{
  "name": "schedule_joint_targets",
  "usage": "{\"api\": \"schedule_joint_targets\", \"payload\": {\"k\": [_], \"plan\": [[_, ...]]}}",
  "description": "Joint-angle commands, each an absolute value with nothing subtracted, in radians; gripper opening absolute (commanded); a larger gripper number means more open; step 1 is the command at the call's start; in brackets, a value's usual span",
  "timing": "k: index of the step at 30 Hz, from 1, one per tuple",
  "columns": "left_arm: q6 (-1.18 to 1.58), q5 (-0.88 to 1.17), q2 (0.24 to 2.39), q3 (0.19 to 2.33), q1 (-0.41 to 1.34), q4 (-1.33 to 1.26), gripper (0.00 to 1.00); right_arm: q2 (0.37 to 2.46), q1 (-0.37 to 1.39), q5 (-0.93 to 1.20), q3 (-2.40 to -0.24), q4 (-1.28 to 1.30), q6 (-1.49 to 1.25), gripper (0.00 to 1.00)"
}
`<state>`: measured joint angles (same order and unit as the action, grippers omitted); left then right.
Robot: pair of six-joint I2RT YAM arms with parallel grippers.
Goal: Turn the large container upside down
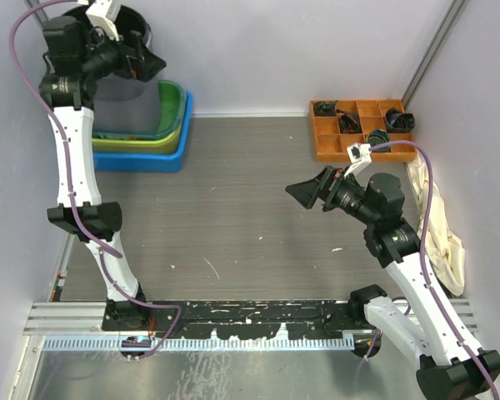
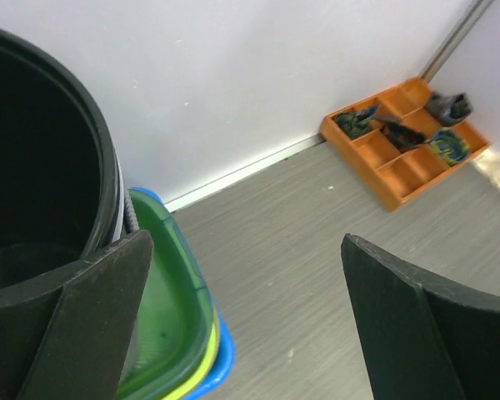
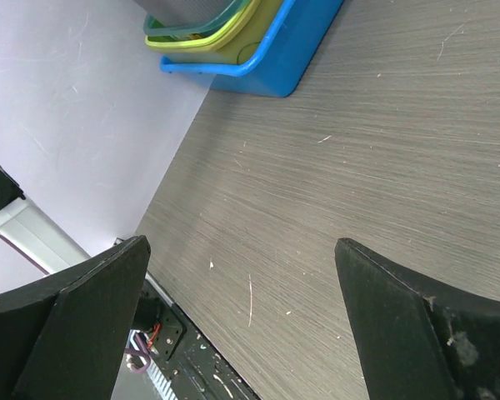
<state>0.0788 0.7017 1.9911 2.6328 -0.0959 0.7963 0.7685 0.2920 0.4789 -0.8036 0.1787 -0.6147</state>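
Large container (image 1: 137, 21), probably stiff, light plastic, stands in the stacked tubs (image 1: 171, 125), seen from above. Left wrist view: left gripper (image 2: 250, 325) is spread wide, one finger at the rim (image 2: 100, 158), likely the best hold. Bare tabletop (image 2: 317, 275) lies beside the tubs. Right wrist view: right gripper (image 3: 242, 317) is spread wide, holding nothing, well apart from the tubs.

Container (image 2: 42, 150): smooth plastic, grey outside, black inside. Stacked bins (image 1: 171, 125): glossy plastic. Table (image 1: 233, 225): matt grey wood-grain surface.
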Motion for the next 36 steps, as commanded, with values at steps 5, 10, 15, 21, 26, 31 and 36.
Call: {"api": "schedule_joint_targets", "payload": {"k": [5,10,15,21,26,31,36], "plan": [[-0.22,0.43,1.99,2.688,-0.064,0.752,0.99,0.738,0.293,0.485,-0.807,0.152,-0.6,1.0],[-0.292,0.374,1.94,2.653,-0.063,0.719,0.99,0.744,0.293,0.499,-0.81,0.142,-0.603,1.0],[-0.351,0.329,1.94,2.662,-0.064,0.723,0.99,0.771,0.294,0.506,-0.802,0.115,-0.616,1.0],[-0.36,0.337,1.929,2.631,-0.065,0.709,0.98,0.783,0.294,0.518,-0.781,0.076,-0.638,1.0],[-0.324,0.379,1.928,2.668,-0.064,0.765,0.98,0.787,0.293,0.526,-0.782,0.079,-0.64,1.0],[-0.289,0.432,1.847,2.563,-0.064,0.716,0.98,0.781,0.293,0.518,-0.771,0.084,-0.633,1.0],[-0.299,0.434,1.849,2.576,-0.065,0.716,0.99,0.782,0.294,0.526,-0.757,0.068,-0.642,1.0]]}}
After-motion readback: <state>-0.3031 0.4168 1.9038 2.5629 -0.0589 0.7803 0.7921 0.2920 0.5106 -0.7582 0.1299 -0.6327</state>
